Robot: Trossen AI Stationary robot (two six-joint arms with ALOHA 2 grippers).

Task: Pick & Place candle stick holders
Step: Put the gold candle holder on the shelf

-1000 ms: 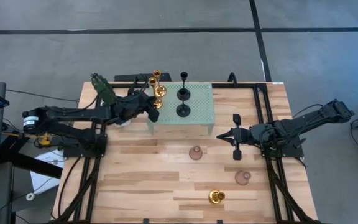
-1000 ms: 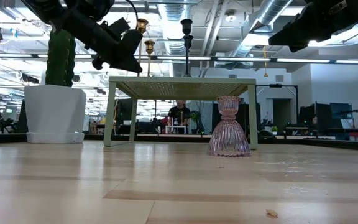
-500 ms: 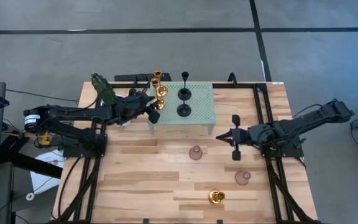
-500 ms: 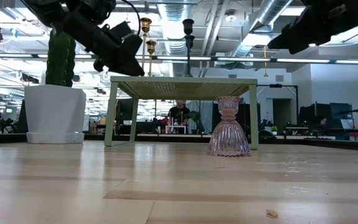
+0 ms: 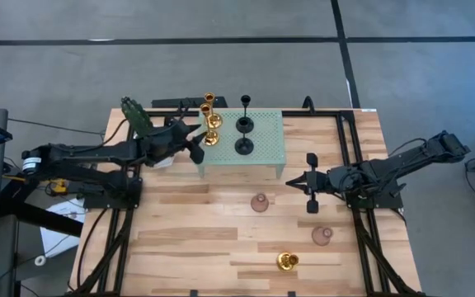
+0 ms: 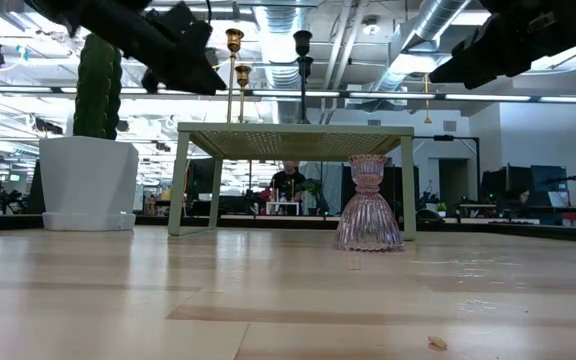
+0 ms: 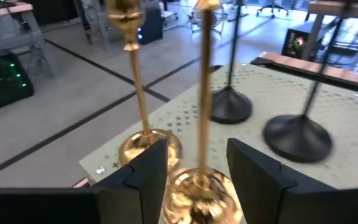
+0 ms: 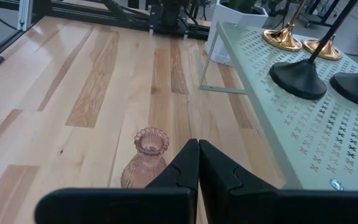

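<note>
Two tall gold candle stick holders and two black ones stand by their round bases on the pale green perforated stand. My left gripper is open at the stand's left edge. Its fingers flank the stem of the nearer gold holder with a gap on each side. Two pinkish holders and a short gold one stand on the table. My right gripper hovers shut right of the stand, above bare table.
A green cactus in a white pot stands behind my left arm at the table's far left. The stand's legs leave room under it. Bare wood lies along the near edge.
My left gripper has opened, let go of the nearer gold holder's stem and drawn back up. The holder has stayed upright on the stand. My right arm has kept still.
</note>
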